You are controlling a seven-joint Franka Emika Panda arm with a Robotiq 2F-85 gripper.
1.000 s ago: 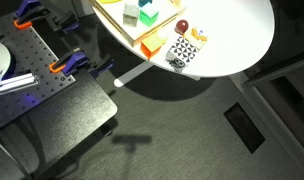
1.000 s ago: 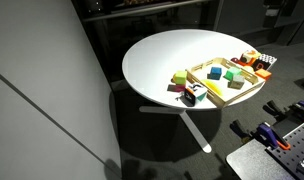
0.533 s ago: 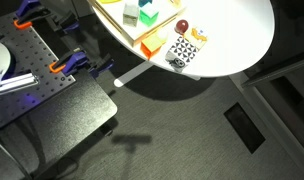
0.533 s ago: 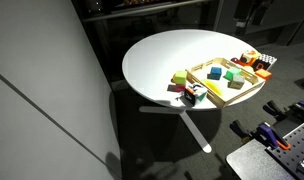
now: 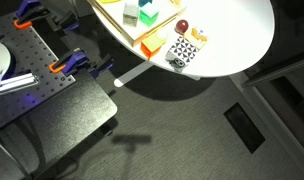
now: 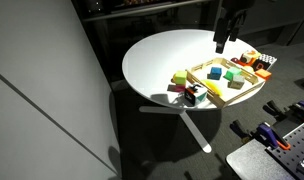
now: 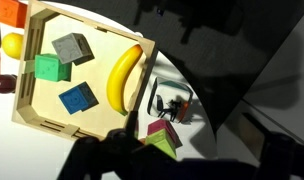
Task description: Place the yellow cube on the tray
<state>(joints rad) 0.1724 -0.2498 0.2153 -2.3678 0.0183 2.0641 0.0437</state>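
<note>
The yellow cube [image 6: 179,78] sits on the white round table just outside the tray's near-left corner. In the wrist view [image 7: 164,136] it shows a yellow-green face. The tray [image 6: 246,92] has a tan floor and a tan rim. It holds a banana [image 7: 123,77] and grey, green and blue blocks. Its corner shows in an exterior view [image 5: 152,46]. My gripper [image 6: 224,42] hangs above the far side of the tray. Its dark, blurred fingers [image 7: 187,165] are spread apart and empty, well above the cube.
A white block with a black-and-red picture [image 7: 173,106] lies just off the tray's edge, beside the cube. A black-and-white patterned square [image 5: 182,52] with a red ball and a yellow piece lies beyond the tray. Clamps and a black base stand below the table edge [image 6: 162,108].
The arm has come into the exterior view from the upper right and moved left and down over the table. The cube and tray have not moved.
</note>
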